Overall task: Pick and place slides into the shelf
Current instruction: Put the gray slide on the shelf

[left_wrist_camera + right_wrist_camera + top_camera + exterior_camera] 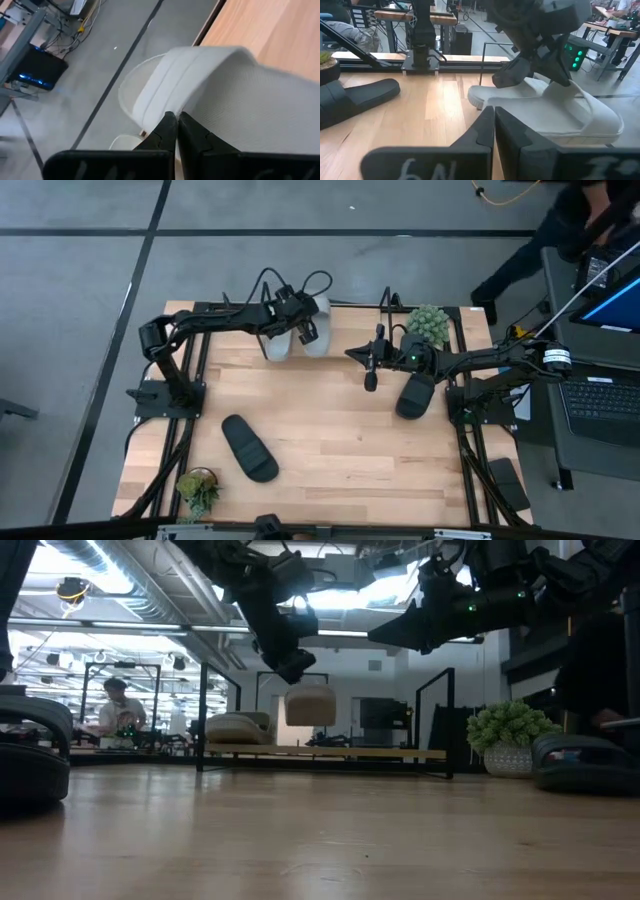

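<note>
Grey slide (316, 325) hangs pinched in the left gripper (303, 323) above the shelf (325, 753) at the far edge; lower it level. Right gripper (371, 370) waits closed, empty.

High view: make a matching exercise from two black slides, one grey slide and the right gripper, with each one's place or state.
Things:
1. grey slide
2. black slide
3. second black slide
4. right gripper

Places or states:
A. jaws shut, empty
B. on the table beside the right arm
C. held by the left gripper
D. on the table near the small plant

Pairs: 1-C, 2-D, 3-B, 4-A
</note>
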Controlling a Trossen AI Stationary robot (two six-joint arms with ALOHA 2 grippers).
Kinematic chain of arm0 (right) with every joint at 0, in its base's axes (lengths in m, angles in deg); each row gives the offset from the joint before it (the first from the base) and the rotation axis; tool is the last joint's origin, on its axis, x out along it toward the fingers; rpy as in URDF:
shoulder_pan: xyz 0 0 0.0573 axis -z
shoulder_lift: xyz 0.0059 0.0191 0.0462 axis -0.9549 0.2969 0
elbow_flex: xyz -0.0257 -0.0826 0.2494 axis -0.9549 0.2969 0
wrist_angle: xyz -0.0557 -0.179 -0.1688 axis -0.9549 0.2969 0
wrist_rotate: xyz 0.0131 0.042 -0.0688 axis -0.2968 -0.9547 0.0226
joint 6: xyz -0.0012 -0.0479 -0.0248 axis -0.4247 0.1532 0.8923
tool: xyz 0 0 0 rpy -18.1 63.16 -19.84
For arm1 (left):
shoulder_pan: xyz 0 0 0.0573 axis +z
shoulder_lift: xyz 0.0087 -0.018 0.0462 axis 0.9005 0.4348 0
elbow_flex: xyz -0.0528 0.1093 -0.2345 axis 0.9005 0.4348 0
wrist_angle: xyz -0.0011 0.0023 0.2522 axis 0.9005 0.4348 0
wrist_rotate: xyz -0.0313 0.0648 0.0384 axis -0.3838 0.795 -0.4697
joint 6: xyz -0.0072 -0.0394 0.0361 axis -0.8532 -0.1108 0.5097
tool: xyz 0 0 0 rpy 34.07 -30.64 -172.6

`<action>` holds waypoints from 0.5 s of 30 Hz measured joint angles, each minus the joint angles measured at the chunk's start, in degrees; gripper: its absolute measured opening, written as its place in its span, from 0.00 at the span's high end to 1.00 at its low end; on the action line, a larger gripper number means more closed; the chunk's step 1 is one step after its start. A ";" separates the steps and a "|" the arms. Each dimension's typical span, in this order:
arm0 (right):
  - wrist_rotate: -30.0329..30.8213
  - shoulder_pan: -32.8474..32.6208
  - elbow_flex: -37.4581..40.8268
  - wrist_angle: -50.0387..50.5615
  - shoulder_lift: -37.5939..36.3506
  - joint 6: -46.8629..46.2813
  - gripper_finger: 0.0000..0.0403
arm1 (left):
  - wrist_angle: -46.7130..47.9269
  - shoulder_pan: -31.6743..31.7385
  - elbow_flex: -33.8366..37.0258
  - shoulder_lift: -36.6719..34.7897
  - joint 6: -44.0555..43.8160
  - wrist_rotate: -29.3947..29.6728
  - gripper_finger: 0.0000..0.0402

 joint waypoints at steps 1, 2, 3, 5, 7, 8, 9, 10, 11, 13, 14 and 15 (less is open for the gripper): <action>0.00 0.00 0.00 0.00 0.00 0.00 0.96 | -0.06 0.12 0.00 0.00 0.00 -0.05 1.00; 0.00 0.00 0.00 0.00 0.00 0.00 0.96 | -0.04 0.24 0.00 0.00 0.01 -0.24 1.00; 0.00 0.00 0.00 0.00 0.00 0.00 0.96 | -0.05 0.39 0.00 0.00 0.04 -0.59 1.00; 0.00 0.00 0.00 0.00 0.00 0.00 0.96 | -0.03 0.75 0.00 0.01 0.60 -1.12 1.00; 0.00 0.00 0.00 0.00 0.00 0.00 0.96 | 0.19 1.21 0.00 0.00 1.08 -2.35 1.00; 0.00 0.00 0.00 0.00 0.00 -0.02 0.96 | 0.24 1.37 0.01 0.01 1.10 -2.97 1.00; 0.00 0.00 0.00 0.00 0.00 -0.02 0.96 | 0.23 1.44 0.02 0.16 1.09 -3.25 1.00; 0.00 0.00 0.00 0.00 0.00 -0.02 0.96 | 0.24 1.46 0.02 0.26 1.11 -3.23 1.00; 0.00 0.00 0.00 0.00 0.00 -0.02 0.96 | 0.40 1.49 0.04 0.33 1.11 -3.34 1.00; 0.00 0.00 0.00 0.00 0.00 -0.01 0.96 | 0.75 1.81 0.04 0.33 1.11 -3.95 1.00; 0.00 0.00 0.00 0.00 0.00 -0.02 0.96 | 0.78 1.98 0.04 0.33 1.11 -4.42 1.00; 0.00 0.00 0.00 0.00 0.00 0.00 0.96 | 1.04 2.15 0.04 0.36 1.11 -4.92 1.00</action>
